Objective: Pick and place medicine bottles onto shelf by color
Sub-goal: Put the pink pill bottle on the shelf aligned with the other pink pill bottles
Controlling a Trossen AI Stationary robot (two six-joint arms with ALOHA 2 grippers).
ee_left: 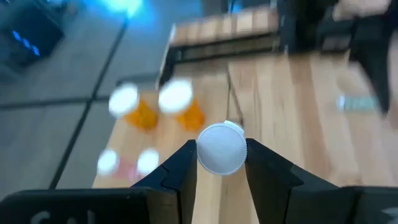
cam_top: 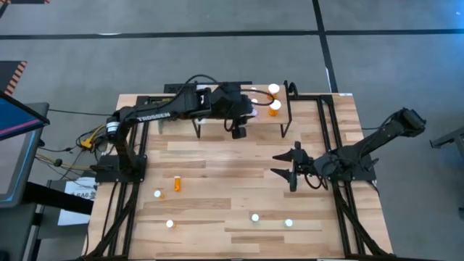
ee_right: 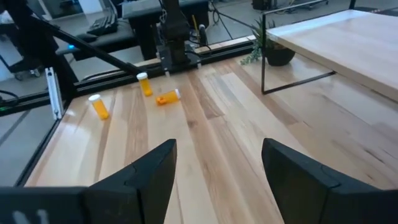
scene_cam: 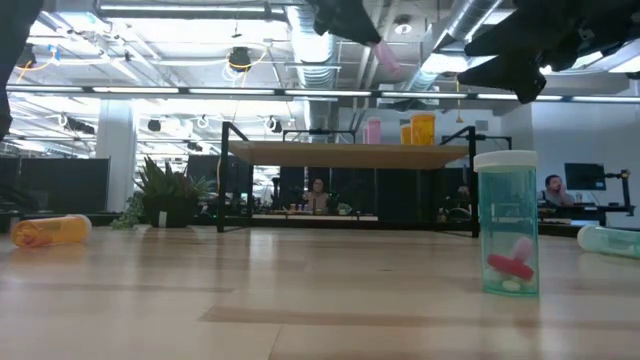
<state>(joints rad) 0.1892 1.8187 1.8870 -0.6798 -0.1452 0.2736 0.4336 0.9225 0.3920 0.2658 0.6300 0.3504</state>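
Observation:
My left gripper [cam_top: 239, 129] hangs over the shelf [cam_top: 264, 123] at the table's far side, shut on a small pink bottle [scene_cam: 388, 58] with a white cap. Two orange bottles [cam_top: 273, 89] [cam_top: 274, 107] stand on the shelf's right end, with pink ones [ee_left: 127, 163] beside them. My right gripper [cam_top: 281, 164] stands open over the table's right middle, with nothing between its fingers. More bottles stay on the tabletop: an orange one lying on its side [cam_top: 177, 183] and several upright ones [cam_top: 255, 217], among them a teal one [scene_cam: 508, 225]. My left gripper pinches the bottle between its two fingers at the white-capped end [ee_left: 221, 147], one finger on each side of the cap. The fingers slant down toward the shelf. The bottle hangs tilted below them, clear of the shelf top [scene_cam: 350, 155].
The shelf stands on thin black legs [cam_top: 284, 130] above the table. A teal bottle [scene_cam: 610, 240] lies at the right in the low view. Black frame rails [cam_top: 337, 145] run along the table's left and right sides. Bare wood lies between the shelf and the near bottles.

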